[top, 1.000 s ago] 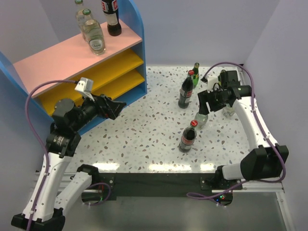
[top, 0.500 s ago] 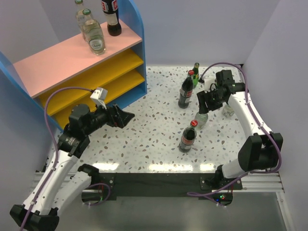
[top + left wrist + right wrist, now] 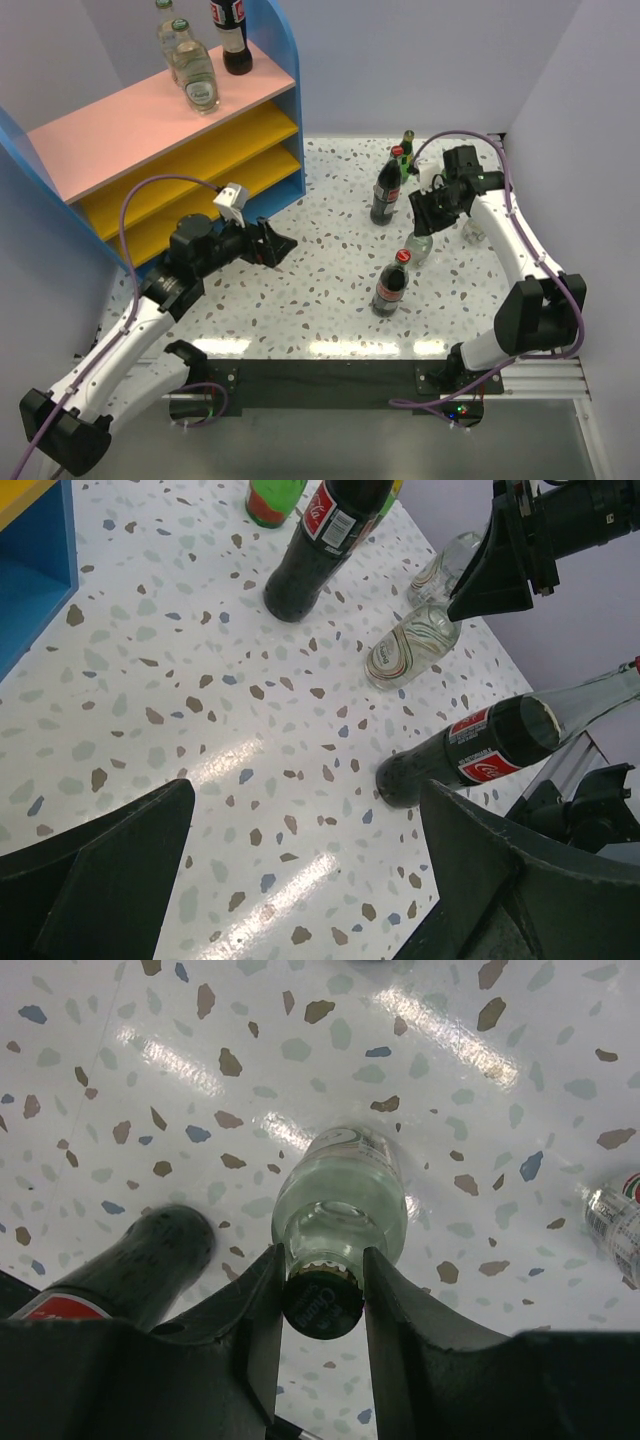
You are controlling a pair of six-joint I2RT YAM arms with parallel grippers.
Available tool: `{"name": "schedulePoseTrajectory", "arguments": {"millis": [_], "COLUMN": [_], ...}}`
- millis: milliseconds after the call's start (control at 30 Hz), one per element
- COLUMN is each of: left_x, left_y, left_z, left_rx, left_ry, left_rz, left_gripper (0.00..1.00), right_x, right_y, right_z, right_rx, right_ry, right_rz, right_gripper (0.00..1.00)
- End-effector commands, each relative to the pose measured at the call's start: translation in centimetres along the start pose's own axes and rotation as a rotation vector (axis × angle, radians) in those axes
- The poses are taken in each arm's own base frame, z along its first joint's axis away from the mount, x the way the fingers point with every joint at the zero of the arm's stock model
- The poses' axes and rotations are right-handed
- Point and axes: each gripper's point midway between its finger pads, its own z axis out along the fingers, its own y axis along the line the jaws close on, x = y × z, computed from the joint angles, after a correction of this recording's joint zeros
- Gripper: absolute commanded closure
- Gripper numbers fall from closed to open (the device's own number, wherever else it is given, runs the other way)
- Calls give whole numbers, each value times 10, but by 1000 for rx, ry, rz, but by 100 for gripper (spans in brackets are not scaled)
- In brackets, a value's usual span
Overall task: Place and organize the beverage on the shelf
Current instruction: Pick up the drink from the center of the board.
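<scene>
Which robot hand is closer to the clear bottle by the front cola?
Right. The right gripper clamps the clear bottle; the left gripper hangs open across the table.

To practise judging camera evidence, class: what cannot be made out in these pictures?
- Top view: neck of the clear bottle, hidden under the right gripper.
- Left wrist view: tops of the far cola bottle and green bottle, cut off by the upper edge.
- Right wrist view: print on the gripped cap, too small and dark.
- Top view: depths of the shelf, hidden beneath its pink top.

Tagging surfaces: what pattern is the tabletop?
White tabletop with brown, grey and blue speckles; left wrist view shows it best.
</scene>
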Motion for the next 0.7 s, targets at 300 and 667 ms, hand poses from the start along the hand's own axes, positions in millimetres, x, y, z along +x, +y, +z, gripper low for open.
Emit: {"name": "schedulePoseTrajectory", "arguments": {"millis": [300, 667], "left_x": [-4, -11], "left_y": [-33, -64], "left_z": [50, 81], "left_rx": [123, 230], "left_ry": [-92, -170], "left_rz": [292, 433], "left_gripper": [0, 0], "right_x": [-68, -97], "right_y": [22, 66], "right_z": [-61, -94], "right_rx": [-82, -241], "right_ry": [-240, -368], "right_rz": [-177, -243], "right_gripper": [100, 100]}}
